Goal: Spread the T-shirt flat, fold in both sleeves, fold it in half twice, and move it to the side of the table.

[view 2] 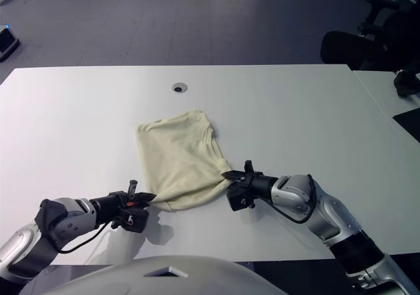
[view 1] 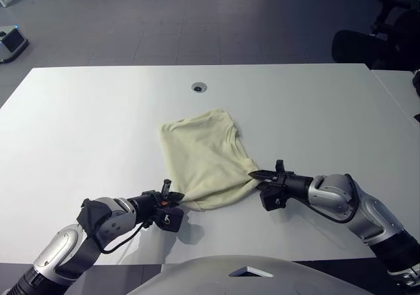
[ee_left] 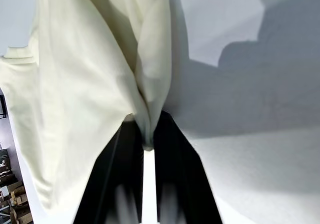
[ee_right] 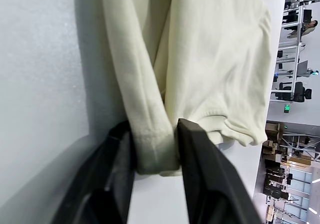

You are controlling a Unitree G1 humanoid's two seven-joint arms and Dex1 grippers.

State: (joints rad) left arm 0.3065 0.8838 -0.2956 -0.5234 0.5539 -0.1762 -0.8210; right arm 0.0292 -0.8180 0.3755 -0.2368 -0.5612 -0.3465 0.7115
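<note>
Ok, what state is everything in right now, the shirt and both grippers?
T-shirt: mostly spread flat, lying on the table, pinched at its two near ends.
left gripper: shut on the T-shirt's near left corner.
right gripper: shut on the T-shirt's near right edge.

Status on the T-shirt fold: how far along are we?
Done: little that shows. The pale yellow fabric T-shirt lies mostly flat mid-table, and I can't make out the sleeves. In hand: the left end effector and right end effector each pinch a near corner. Left: probably flattening, the folds, and the move to the side of the white table.
</note>
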